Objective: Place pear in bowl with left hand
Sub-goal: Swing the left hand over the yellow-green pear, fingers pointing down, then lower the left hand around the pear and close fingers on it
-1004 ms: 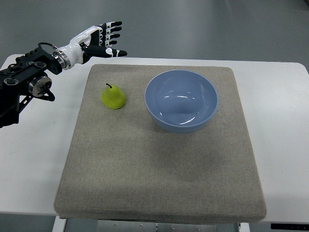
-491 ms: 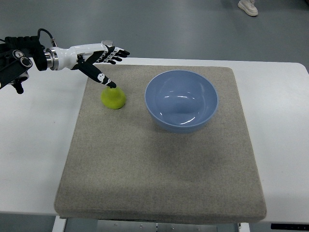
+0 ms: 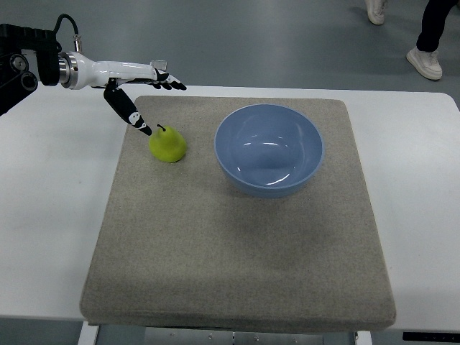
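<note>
The pear [image 3: 168,145] sits upright on the grey mat [image 3: 237,244], to the left of the blue bowl [image 3: 269,149] and clearly apart from it, its dark stem pointing up. The bowl rests on the same mat and nothing shows inside it but pale reflections.

The left hand [image 3: 139,88] reaches in from the upper left, beyond the pear on the side away from the bowl. It is spread open and holds nothing: the fingers [image 3: 167,83] stretch flat toward the bowl's side above the mat's far edge, while the thumb [image 3: 129,113] angles down so that its tip ends just beside the pear's upper left. Whether that tip touches the fruit cannot be told from this steep view. The fingers overlap one another and are hard to separate.

The arm is cut off by the left edge. At the top right, beyond the white table [image 3: 57,215], a person's shoes [image 3: 424,63] and lower legs show, cropped by the frame.
</note>
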Motion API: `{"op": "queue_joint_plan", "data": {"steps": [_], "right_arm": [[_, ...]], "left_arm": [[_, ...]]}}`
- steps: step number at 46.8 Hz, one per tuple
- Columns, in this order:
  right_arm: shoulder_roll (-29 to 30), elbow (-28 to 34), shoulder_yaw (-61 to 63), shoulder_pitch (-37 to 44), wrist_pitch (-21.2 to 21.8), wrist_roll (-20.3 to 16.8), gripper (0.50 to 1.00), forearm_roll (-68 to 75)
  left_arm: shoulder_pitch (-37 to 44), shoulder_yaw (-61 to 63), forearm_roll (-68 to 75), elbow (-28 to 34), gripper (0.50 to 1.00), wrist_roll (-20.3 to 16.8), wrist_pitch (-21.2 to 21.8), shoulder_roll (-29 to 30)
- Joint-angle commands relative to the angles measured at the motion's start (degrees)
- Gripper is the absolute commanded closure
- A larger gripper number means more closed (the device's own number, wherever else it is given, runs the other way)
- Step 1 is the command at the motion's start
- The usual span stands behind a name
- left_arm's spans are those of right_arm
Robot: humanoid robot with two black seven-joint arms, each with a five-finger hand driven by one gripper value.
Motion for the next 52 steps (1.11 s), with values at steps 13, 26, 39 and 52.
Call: {"op": "queue_joint_plan", "data": {"steps": [13,26,39,52], "right_arm": [[0.0,0.0,0.0,0.0,0.0,0.0,0.574,0.0],[0.0,0.0,0.0,0.0,0.0,0.0,0.574,0.0],[0.0,0.0,0.0,0.0,0.0,0.0,0.574,0.0],[0.0,0.0,0.0,0.0,0.0,0.0,0.574,0.0]], "left_arm": [[2.0,1.0,10.1,0.6,0.536,-1.5,1.4,-3.0],[3.2,2.5,10.1,3.4,0.536,-1.4,5.3,-5.9],[4.2,2.5,9.7,3.6,0.538,-1.4,5.3,-6.4],[4.4,2.5,9.5,3.6,0.632,-1.4,5.3,-6.8]]}}
